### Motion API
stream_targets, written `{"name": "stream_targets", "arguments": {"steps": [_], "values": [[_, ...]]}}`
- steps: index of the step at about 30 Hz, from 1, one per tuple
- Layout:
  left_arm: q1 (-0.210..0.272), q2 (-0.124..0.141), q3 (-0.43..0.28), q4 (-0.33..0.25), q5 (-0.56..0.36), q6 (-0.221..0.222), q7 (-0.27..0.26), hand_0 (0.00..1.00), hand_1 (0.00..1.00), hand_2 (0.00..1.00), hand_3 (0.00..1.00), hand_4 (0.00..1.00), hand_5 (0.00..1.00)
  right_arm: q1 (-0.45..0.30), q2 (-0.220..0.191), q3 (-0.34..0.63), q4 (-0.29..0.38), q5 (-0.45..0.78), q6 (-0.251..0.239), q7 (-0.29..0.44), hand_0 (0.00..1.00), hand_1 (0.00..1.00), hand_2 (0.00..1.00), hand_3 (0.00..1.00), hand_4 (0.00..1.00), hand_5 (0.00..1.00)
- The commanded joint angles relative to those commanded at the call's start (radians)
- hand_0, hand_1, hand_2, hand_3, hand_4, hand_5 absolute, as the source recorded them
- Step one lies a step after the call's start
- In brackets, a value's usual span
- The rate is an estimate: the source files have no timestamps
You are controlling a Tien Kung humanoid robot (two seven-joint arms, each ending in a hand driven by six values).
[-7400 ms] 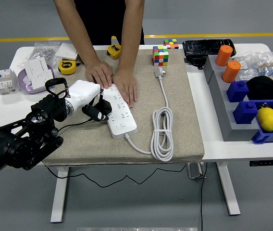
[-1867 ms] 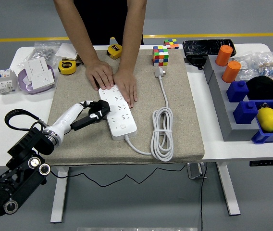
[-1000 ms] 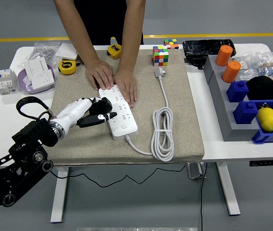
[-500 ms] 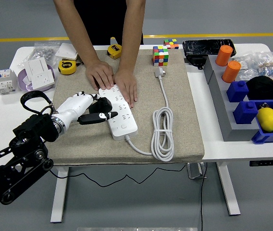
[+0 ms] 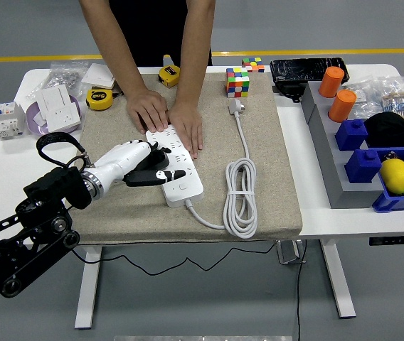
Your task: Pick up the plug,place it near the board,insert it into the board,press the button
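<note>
- Your left hand (image 5: 136, 162) is white with black fingers, and it reaches in from the left over the tan mat (image 5: 259, 121).
- Its fingers point out across the near part of the white power strip (image 5: 177, 169). The black fingertips (image 5: 161, 175) lie over about the strip's middle.
- A black plug (image 5: 161, 151) with a black wire sits under your hand, by the strip's left edge. You cannot tell if it is pushed in, or if the fingers grip it.
- The power strip lies on the mat, slanting from far left to near right. Its button end is the near end.
- A person stands at the far side. Both of the person's hands (image 5: 166, 117) press flat on the far end of the strip.
- The strip's own white cable (image 5: 240, 195) lies in a loop on the mat to the right, and its white plug (image 5: 236, 106) rests near a colourful puzzle cube (image 5: 237, 82).
- Only a fingertip of your right hand is in the picture, at the lower right edge.
</note>
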Motion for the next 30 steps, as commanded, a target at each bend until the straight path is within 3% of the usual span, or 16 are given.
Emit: {"name": "stream_targets", "arguments": {"steps": [7, 18, 30], "values": [[-0.003, 0.004, -0.001, -0.016, 0.055, 0.007, 0.018, 0.933, 0.864, 0.824, 0.829, 0.935, 0.998, -0.001, 0.001, 0.0, 0.0, 0.0, 0.001, 0.0, 0.998, 0.864, 0.774, 0.827, 0.998, 0.803], [-0.046, 0.01, 0.047, 0.041, -0.088, -0.033, -0.009, 0.93, 0.872, 0.821, 0.824, 0.912, 0.998, 0.001, -0.001, -0.003, 0.0, -0.001, 0.001, -0.001, 0.998, 0.862, 0.774, 0.827, 0.998, 0.803], [-0.073, 0.012, 0.064, 0.035, -0.044, -0.017, -0.019, 0.926, 0.868, 0.821, 0.817, 0.887, 0.998, -0.002, -0.001, -0.001, 0.0, -0.004, 0.002, -0.002, 0.998, 0.862, 0.773, 0.827, 0.998, 0.803]]}}
